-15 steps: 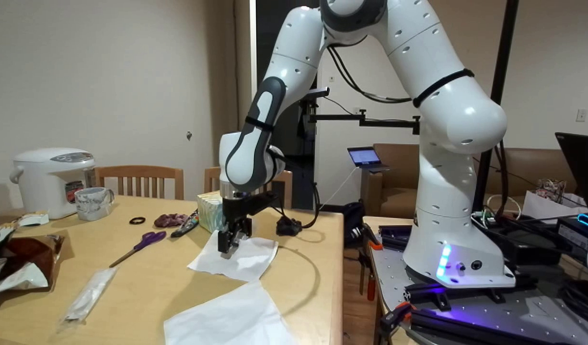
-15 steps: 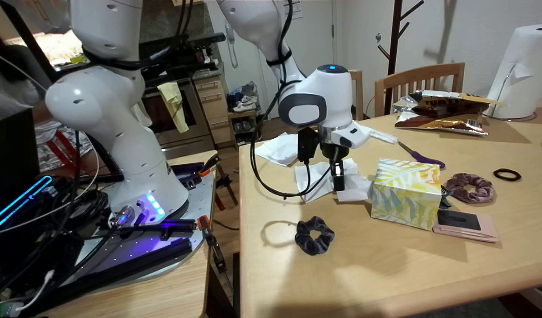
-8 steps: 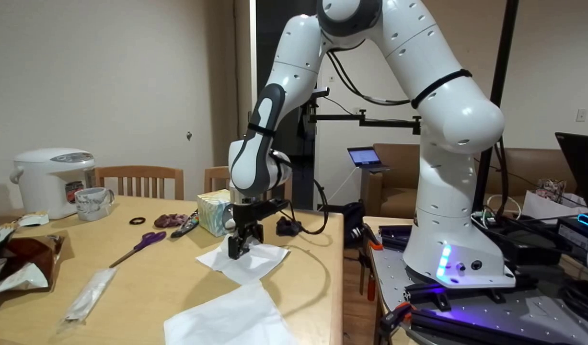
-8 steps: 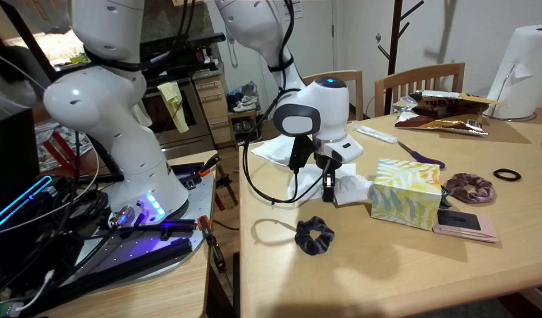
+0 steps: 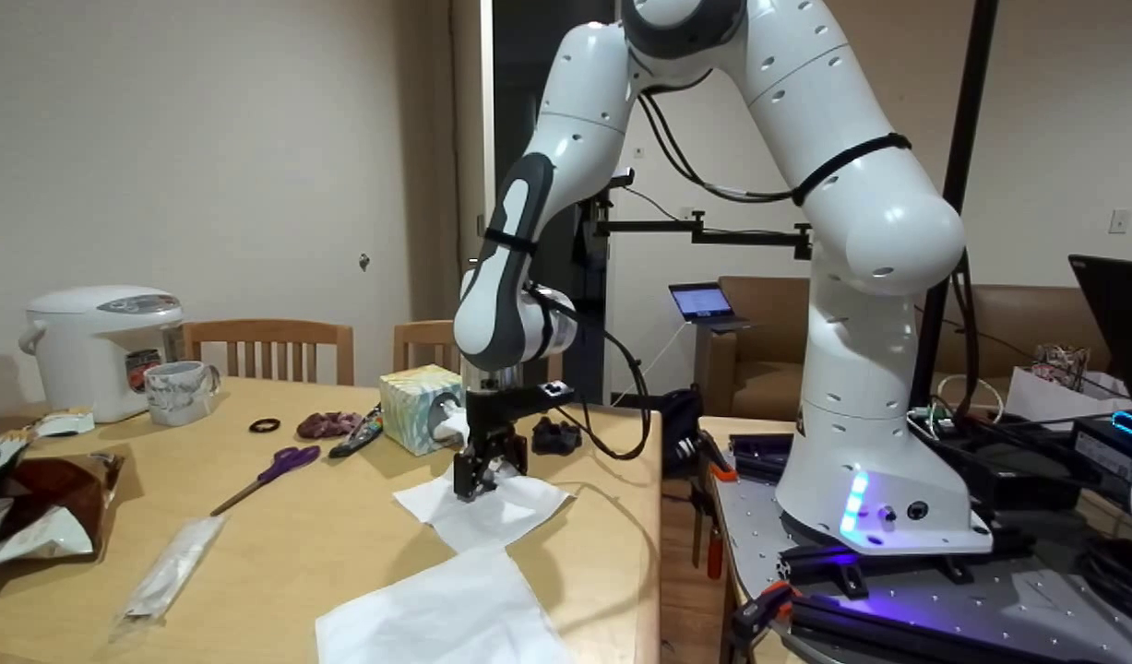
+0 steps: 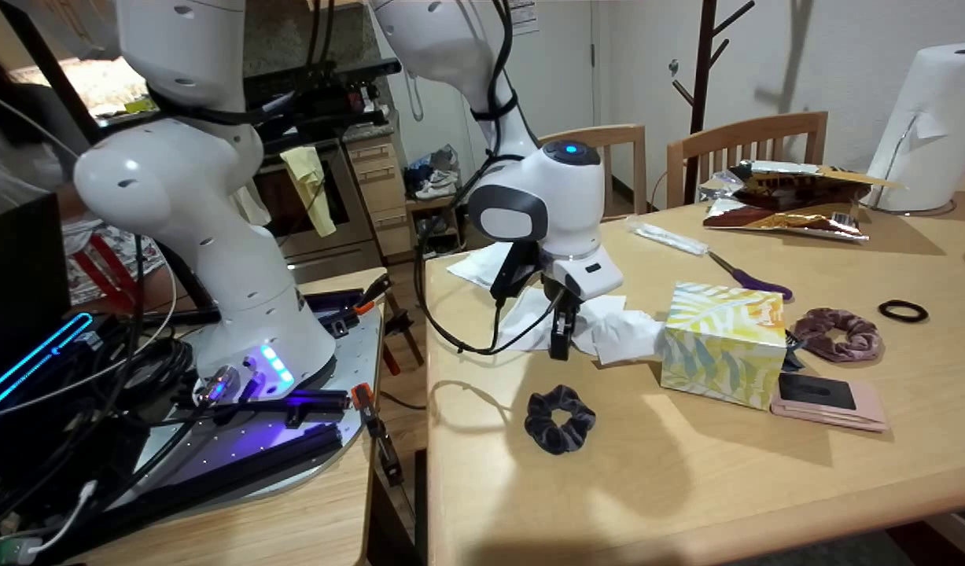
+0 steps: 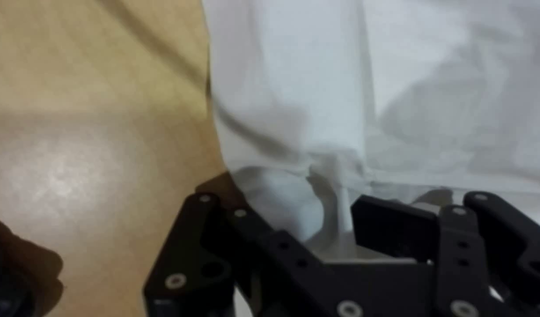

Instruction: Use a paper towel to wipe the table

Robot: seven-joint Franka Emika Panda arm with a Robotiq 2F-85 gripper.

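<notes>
The paper towel [image 5: 487,524] lies on the desk [image 5: 316,526], directly beneath your claw [image 7: 338,237]. Your claw is closed on a gathered fold of the sheet, so far as the wrist view shows, presumably so that the flat remainder can slide over the desk with your stroke; wiping is the likely step in hand. The end of the fold is hard to make out, since the wrist view is blurred and the claw's own bulk masks it. Just beside the towel, a tissue [image 6: 630,336] projects from the tissue box [image 6: 722,346], whose opening faces your claw; you may judge the box to be lying on its side. Whether tissue and towel touch, you cannot tell. Near the towel's opposite end lies the larger white sheet [image 5: 436,613], perhaps a spare; in an exterior view the lower margin crops it, and in an exterior view your arm [image 6: 561,189] hides part of it. Farther out, note the charcoal scrunchie [image 6: 561,444] and, cut off at the margin of an exterior view, the snack bag [image 5: 58,498].
</notes>
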